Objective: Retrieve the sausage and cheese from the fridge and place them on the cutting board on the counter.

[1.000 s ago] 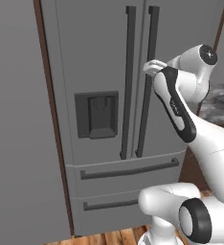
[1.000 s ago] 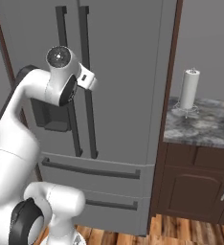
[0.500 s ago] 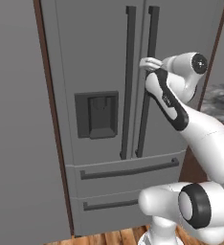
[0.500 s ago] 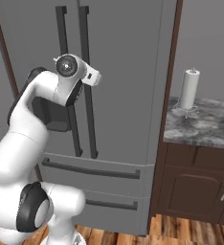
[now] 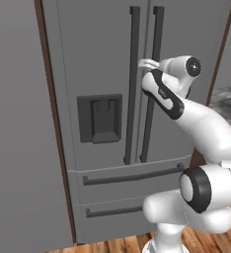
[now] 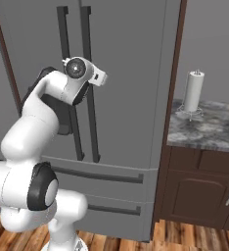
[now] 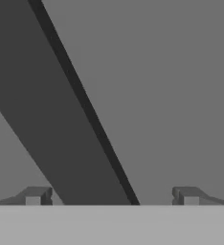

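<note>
The fridge (image 5: 102, 74) stands shut, so whatever it holds is hidden; its top is cut off in both base views; the hand (image 7: 111, 196) is spread wide, empty, its fingertips (image 7: 35, 195) either side of the right door's dark handle (image 7: 61, 124), which crosses the hand view aslant; contact cannot be judged; the counter (image 6: 204, 128), right of the fridge, carries a paper towel roll (image 6: 193, 91).

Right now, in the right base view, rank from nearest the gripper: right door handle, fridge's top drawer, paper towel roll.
1. Right door handle, just at the open gripper.
2. Top drawer, below.
3. Paper towel roll, on the counter far right.
</note>
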Available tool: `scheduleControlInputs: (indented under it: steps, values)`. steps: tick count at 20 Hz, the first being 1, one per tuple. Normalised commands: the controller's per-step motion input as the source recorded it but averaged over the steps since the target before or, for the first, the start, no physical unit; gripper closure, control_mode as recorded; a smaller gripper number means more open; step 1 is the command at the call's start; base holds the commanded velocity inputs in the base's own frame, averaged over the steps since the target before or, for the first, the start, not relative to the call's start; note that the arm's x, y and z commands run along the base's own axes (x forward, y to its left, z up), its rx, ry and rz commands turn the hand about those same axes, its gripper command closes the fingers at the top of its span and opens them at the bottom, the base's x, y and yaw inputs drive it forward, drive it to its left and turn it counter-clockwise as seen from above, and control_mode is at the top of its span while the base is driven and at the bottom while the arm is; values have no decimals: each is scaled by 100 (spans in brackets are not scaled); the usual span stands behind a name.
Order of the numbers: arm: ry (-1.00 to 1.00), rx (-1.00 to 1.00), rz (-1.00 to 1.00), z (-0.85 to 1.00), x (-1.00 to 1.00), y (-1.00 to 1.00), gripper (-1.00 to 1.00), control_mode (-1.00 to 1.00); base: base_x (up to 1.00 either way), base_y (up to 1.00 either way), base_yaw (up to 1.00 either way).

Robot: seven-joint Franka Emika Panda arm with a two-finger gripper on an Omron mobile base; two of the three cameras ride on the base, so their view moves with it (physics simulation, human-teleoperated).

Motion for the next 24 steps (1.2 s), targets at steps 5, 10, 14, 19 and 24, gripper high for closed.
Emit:
scheduleControlInputs:
  steps: [5,10,14,19,24]
  values:
    - [3,0,3,-6,73,0,-100,-100,0,0,0]
    - [1,3,6,-14,85,0,-100,-100,0,0,0]
    - [0,1,0,-4,28,0,100,-100,0,0,0]
    - [1,0,0,0,0,0,100,-100,0,0,0]
    - [3,0,-1,0,-23,-24,100,-100,0,0,0]
